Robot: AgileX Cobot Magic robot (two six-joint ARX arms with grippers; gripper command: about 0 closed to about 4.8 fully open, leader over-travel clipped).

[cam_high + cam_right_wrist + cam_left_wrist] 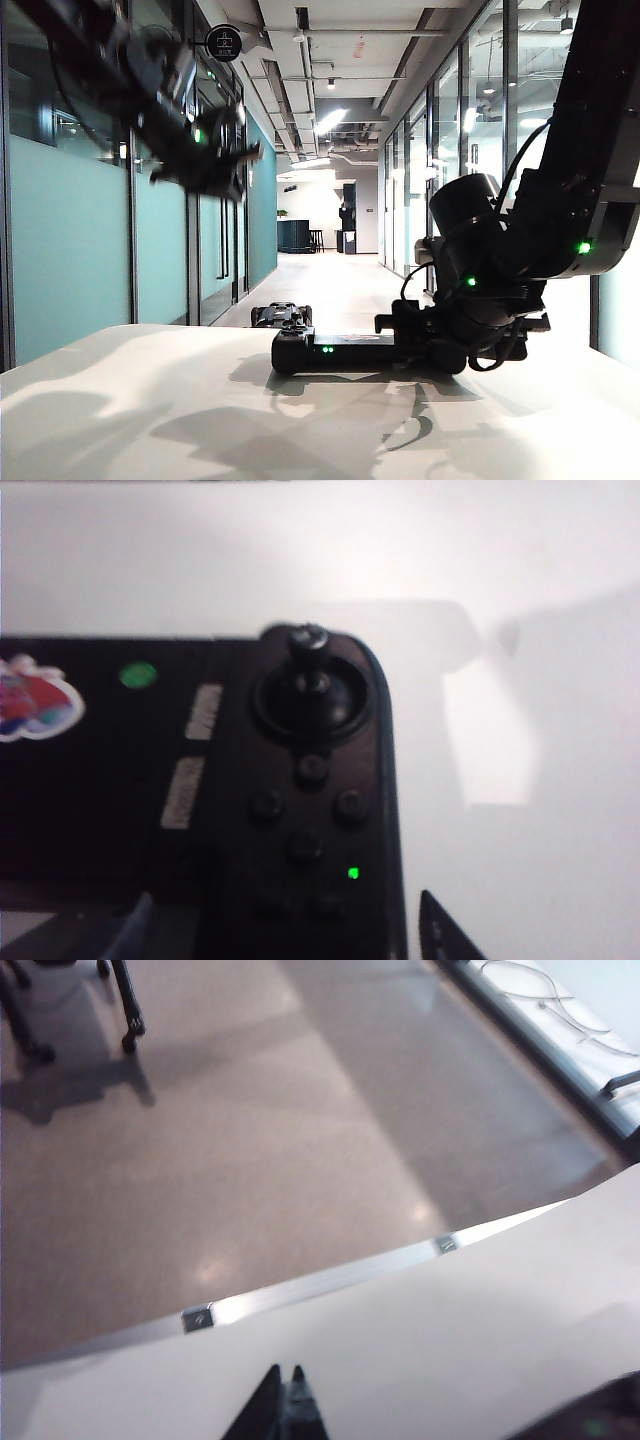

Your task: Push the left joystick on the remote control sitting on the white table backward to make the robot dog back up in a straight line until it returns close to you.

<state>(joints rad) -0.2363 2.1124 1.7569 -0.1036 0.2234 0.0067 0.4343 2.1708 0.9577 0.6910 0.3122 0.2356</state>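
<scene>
Matte white table (150, 400) under glossy black remote control (335, 350); right pincer (290, 925) spread, left pincer (283, 1410) pressed together.

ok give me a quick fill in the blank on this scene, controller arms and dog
The remote control lies on the white ____.
The left gripper hangs raised in the ____, away from the controller.
The right gripper is low at the controller, its jaws ____.
The robot dog stands on the corridor ____ beyond the table's far edge.

Missing words: table; air; open; floor

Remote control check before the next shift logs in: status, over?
Left pincer raised, shut. Right pincer open, straddling wide black remote control on white table. Dark robot dog close behind. Nothing blocking.
</scene>
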